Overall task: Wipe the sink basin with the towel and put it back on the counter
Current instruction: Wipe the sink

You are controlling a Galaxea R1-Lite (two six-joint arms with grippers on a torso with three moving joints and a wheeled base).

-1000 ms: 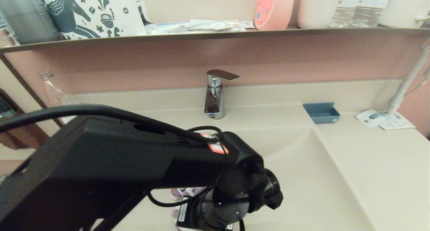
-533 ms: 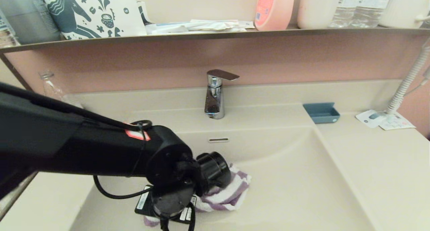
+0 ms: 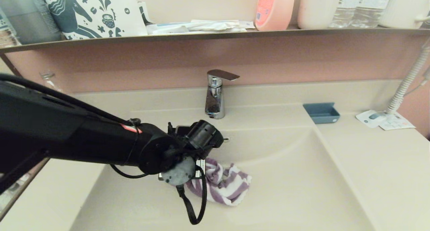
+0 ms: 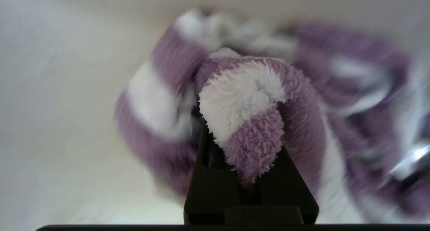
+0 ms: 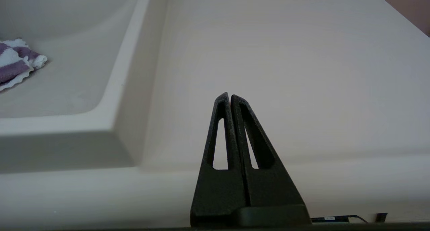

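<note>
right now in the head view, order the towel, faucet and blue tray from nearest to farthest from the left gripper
1. towel, held in the left gripper, down in the sink basin.
2. faucet, just behind, at the basin's back edge.
3. blue tray, far right on the counter.

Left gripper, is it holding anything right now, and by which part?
The left gripper is shut on the towel, pinching a bunched fold of it down in the sink basin. The right gripper holds nothing.
</note>
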